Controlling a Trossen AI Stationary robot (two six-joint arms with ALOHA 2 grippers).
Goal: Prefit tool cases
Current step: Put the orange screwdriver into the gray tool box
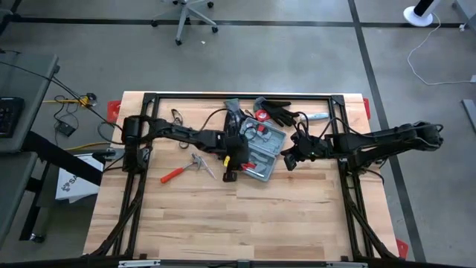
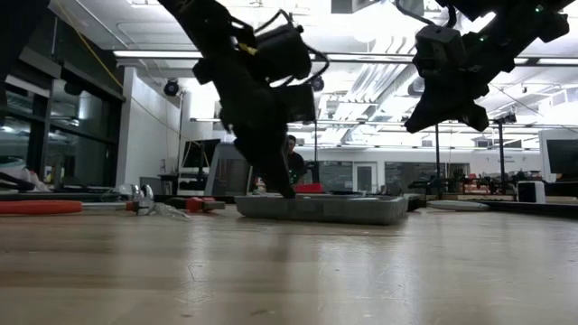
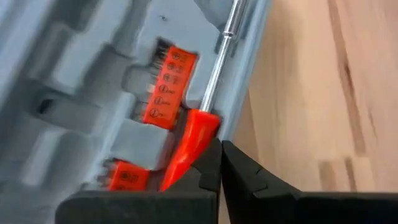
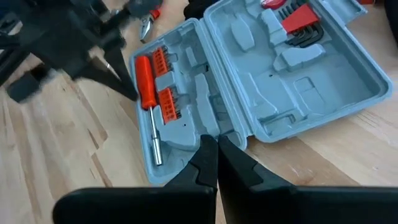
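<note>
The case lies open on the worktop between both pincers. The left pincer is closed — a red-handled screwdriver beside its tips (not gripped). The right pincer is held closed, empty, above the case's edge.

A lab or workshop: concrete floor, office chair, monitors.

A wooden counter carries a red-handled hammer lying toward its left edge, flat on the boards. Black gloves lie near the far edge, and just beside them toward the right edge is a pale blue item, possibly a tool handle. An office chair stands on the grey floor beyond the far edge.
</note>
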